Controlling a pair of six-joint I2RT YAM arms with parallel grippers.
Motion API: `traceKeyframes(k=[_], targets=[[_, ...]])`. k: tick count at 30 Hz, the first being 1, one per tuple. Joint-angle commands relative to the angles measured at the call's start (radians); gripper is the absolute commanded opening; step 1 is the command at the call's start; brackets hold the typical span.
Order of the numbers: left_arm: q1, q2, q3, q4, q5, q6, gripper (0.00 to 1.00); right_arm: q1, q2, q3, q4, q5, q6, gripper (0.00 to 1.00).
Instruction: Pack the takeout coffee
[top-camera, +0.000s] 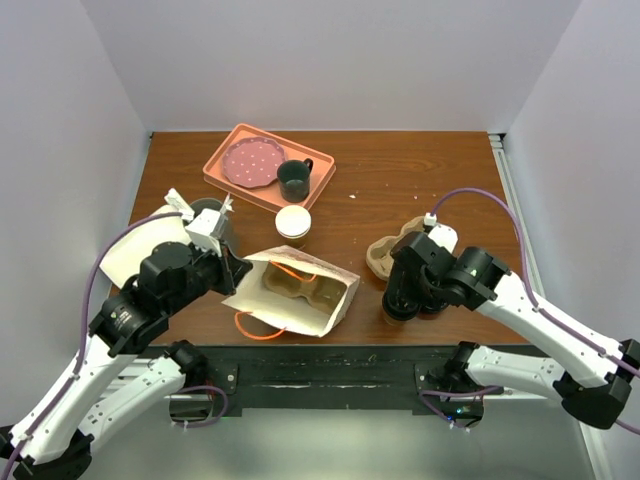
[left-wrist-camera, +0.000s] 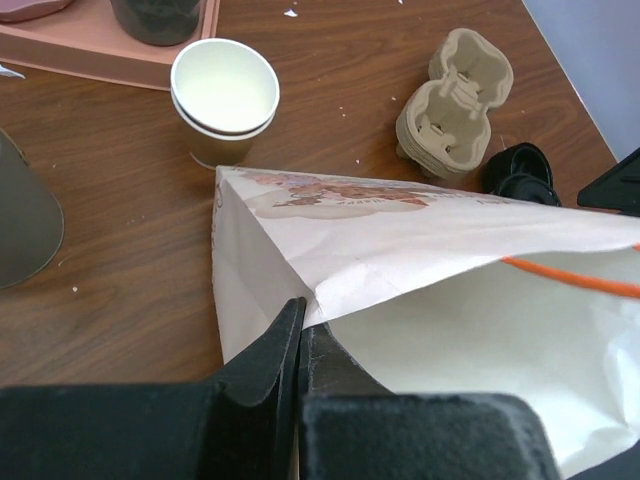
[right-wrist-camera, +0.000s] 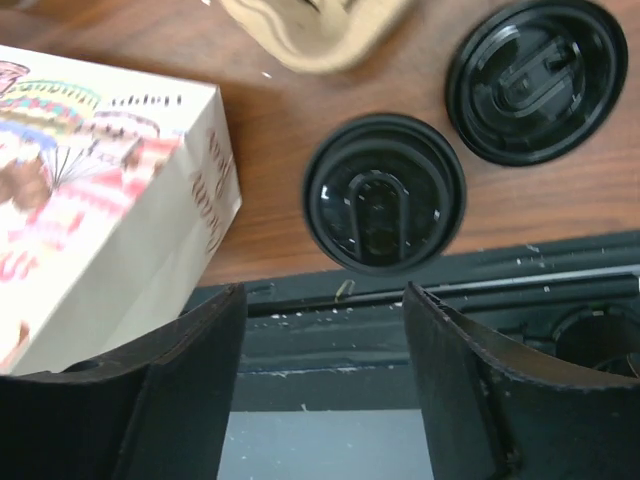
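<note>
- Coffee (right-wrist-camera: 385, 192) stands upright at the table's near edge, between the bag (right-wrist-camera: 100, 180) and a second lidded cup
- Right gripper (right-wrist-camera: 325, 295) hangs directly above it, jaws wide, holding nothing
- Left gripper (left-wrist-camera: 300, 335) is clamped on the bag rim, farther off
- Right arm is nearer, so a straight descent looks enough
</note>
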Motion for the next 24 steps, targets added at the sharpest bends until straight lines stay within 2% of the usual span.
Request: traceKeyframes(k=[1,3,9,16,24], targets=[[0.001,-0.010,-0.005,-0.020,0.028,0.042,0.00,0.001,0.005,-0.013,-0.005,-0.005,0.065,0.71],[-0.001,-0.015,-0.002,-0.026,0.028,0.044,0.00,0.001,0.019,0.006,-0.020,0.015,0.073,0.75],[0.001,0.007,0.040,-0.089,-0.026,0.015,0.00,0.001,0.024,-0.022,0.027,0.023,0.070,0.77],[0.001,0.103,0.201,-0.244,-0.103,-0.059,0.00,0.001,0.038,-0.059,0.084,0.007,0.042,0.83],[0.001,0.087,0.201,-0.257,-0.101,-0.088,0.00,0.000,0.076,-0.063,0.124,-0.004,-0.001,0.83]])
